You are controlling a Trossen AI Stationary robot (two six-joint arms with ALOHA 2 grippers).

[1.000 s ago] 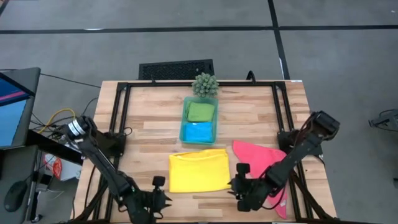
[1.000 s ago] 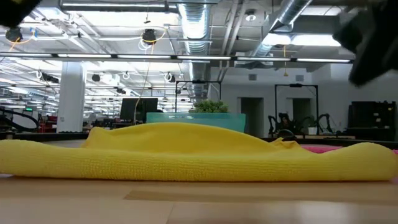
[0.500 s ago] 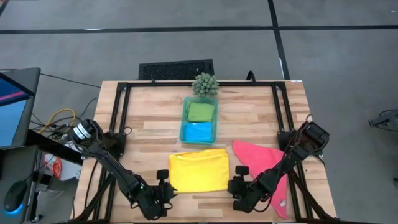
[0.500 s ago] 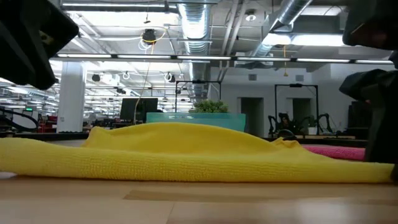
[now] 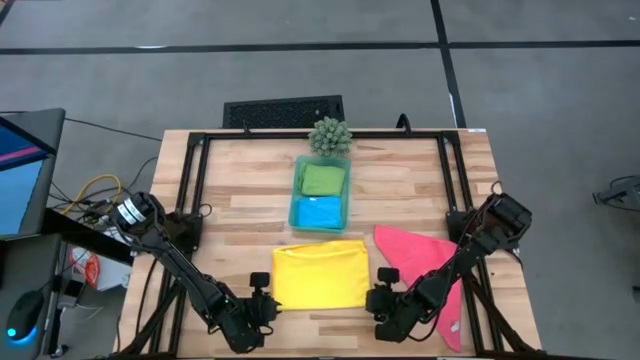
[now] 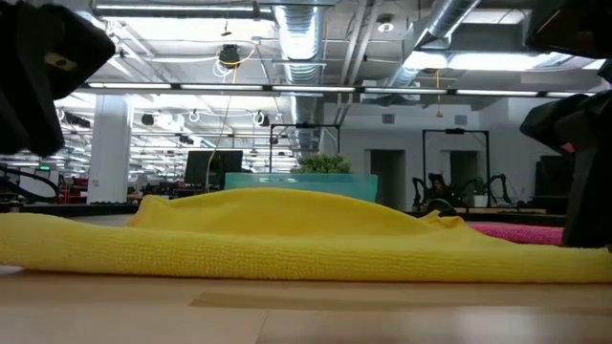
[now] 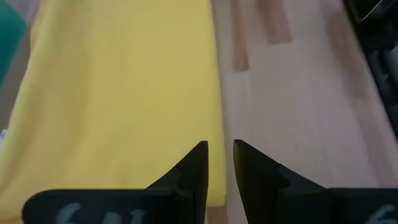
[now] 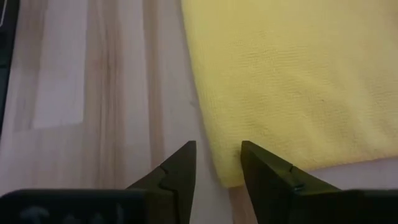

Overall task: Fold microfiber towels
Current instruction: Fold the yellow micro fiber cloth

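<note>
Two end effectors, the left end effector (image 5: 262,305) and the right end effector (image 5: 383,303), stand with fingers slightly apart, holding nothing, at the near corners of the yellow towel (image 5: 320,275), which lies flat by the bench's (image 5: 240,200) front edge. Next I think each must pinch its corner.

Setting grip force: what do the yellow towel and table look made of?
Yellow towel: soft microfiber-like cloth, matte, with a fine looped weave visible in the right wrist view. Table: light wood, probably butcher-block; its grain and joined planks show, with a smooth low-sheen finish.
</note>
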